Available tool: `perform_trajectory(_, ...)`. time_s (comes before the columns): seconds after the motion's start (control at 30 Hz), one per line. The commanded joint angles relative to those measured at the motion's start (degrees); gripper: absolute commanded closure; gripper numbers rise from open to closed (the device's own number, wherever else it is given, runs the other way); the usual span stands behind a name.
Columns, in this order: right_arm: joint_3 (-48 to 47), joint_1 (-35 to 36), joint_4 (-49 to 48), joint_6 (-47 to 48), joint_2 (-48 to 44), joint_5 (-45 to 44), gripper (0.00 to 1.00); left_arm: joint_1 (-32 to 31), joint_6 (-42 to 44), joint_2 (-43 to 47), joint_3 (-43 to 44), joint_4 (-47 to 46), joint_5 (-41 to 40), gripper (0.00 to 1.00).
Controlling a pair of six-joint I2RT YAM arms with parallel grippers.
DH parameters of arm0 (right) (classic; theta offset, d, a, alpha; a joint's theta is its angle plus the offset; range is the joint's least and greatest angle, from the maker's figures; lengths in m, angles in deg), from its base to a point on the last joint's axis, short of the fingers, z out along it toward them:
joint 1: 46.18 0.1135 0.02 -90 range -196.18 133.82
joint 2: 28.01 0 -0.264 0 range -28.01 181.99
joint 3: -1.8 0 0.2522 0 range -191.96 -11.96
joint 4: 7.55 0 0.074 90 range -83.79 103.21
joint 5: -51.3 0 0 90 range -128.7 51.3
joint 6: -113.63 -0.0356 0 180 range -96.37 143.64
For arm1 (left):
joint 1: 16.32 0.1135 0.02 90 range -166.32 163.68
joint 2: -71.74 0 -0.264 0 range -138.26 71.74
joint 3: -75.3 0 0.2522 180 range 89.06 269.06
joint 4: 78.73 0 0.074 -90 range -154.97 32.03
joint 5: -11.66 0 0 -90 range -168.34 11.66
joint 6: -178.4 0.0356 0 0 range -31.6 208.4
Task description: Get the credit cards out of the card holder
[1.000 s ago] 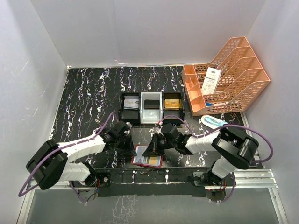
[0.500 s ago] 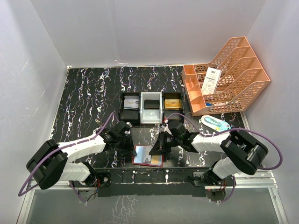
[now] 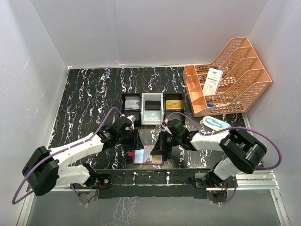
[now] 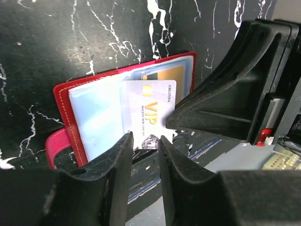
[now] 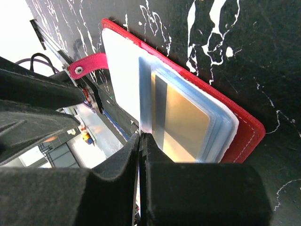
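1. At lower centre of the overhead view, close to the front edge of the counter (image 3: 94, 94): card holder (image 3: 146, 159), spread open and flat.
2. Right end effector (image 5: 139, 141): clamped shut on the thin edge of a silvery credit card (image 4: 149, 117), partly out of its clear sleeve (image 4: 99, 117).
3. Left end effector (image 4: 143, 150): narrow gap, gripping nothing, poised over the card holder's upper edge; contact impossible to tell.
4. Risks dragging the whole card holder along, through sleeve friction and with no firm hold-down.
5. May lose the credit card from so slim an edge pinch, especially under a twisting pull.
6. Could push the card holder off the counter's front edge, lying so near it.
7. Might snag the gold card (image 5: 183, 122) beneath and pull it askew.
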Motion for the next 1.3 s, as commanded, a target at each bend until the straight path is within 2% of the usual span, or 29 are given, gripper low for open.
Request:
perform_trajectory(0.0,-2.31,-0.21,-0.63,1.24,0.39,-1.42,0.99,-0.52,-1.18,-1.07,-2.67,-4.97,5.39,0.76)
perform_trajectory(0.17,-1.94,-0.18,-1.42,0.77,-0.34,-1.73,0.98,-0.69,-2.21,-3.69,-5.5,-6.75,5.46,0.88)
perform_trajectory(0.4,-1.26,-0.21,-3.16,-0.69,-0.35,-1.84,0.96,-1.99,0.0,-9.9,-4.27,-6.79,4.56,0.92)
perform_trajectory(0.63,-0.58,-0.14,-4.47,-3.36,-0.66,-3.1,0.87,-2.68,-1.14,-12.62,-4.27,-3.99,0.77,0.95)
perform_trajectory(0.8,-0.9,0.77,-4.36,-4.85,0.02,-4.31,0.86,-2.94,-1.71,-12.6,-5.56,-4.24,0.66,0.96)
perform_trajectory(1.0,-1.59,3.39,-0.23,-7.23,-0.52,-11.01,0.84,-3.04,-2.16,-11.93,-5.89,-4.25,0.07,0.96)
perform_trajectory(1.27,0.64,7.5,-2.49,-12.46,-4.03,-18.28,0.84,-3.1,-2.35,-11.85,-5.76,-4.17,-0.15,0.96)
